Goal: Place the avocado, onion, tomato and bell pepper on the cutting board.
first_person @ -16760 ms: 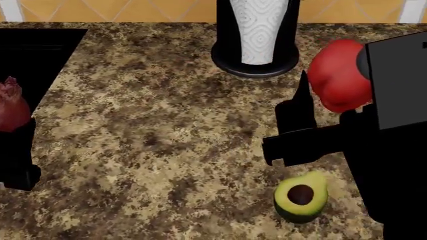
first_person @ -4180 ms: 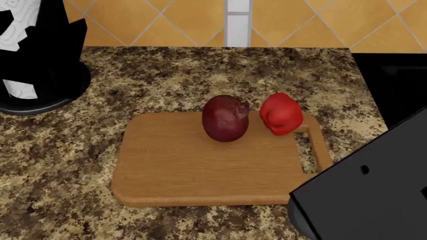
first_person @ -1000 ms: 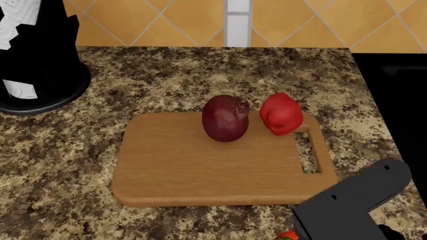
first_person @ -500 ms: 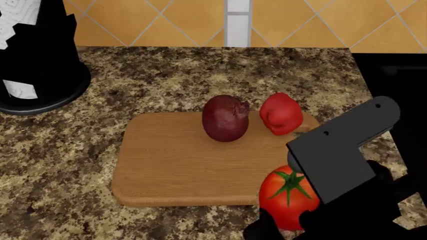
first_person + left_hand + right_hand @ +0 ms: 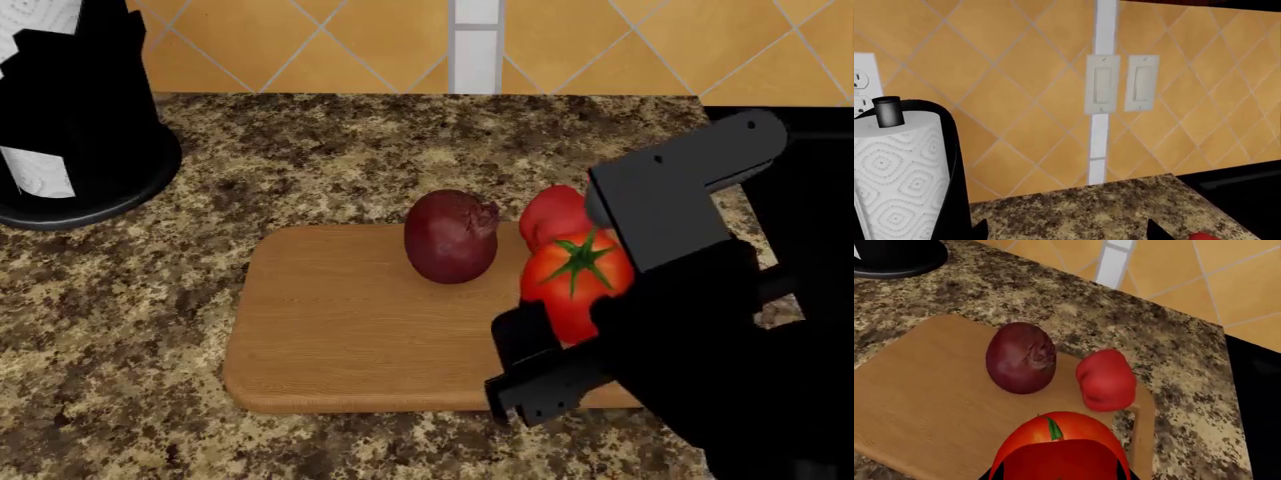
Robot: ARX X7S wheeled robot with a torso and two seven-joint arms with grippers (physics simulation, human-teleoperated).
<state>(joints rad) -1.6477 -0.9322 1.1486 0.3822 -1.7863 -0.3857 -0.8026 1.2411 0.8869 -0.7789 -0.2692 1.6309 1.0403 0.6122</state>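
Speckled granite counter [image 5: 334,150] under orange tiles: the right gripper [image 5: 567,330] pinches the glossy red tomato [image 5: 577,280] over the wooden cutting board's [image 5: 347,330] right side — beside maroon onion [image 5: 453,236] and lumpy red pepper [image 5: 1105,379]. Next: lower, release.

Head view: right gripper [image 5: 567,330] and its arm cover the cutting board [image 5: 360,330] at its right end and near corner. The bell pepper [image 5: 550,212] is partly hidden behind the tomato [image 5: 574,280]; only its upper left part shows. Paper towel holder [image 5: 67,110] cut by the left edge.

Right wrist view: tomato cut by the frame edge, fingers barely visible.

Left wrist view: only two dark tips show; jaw state indeterminate.
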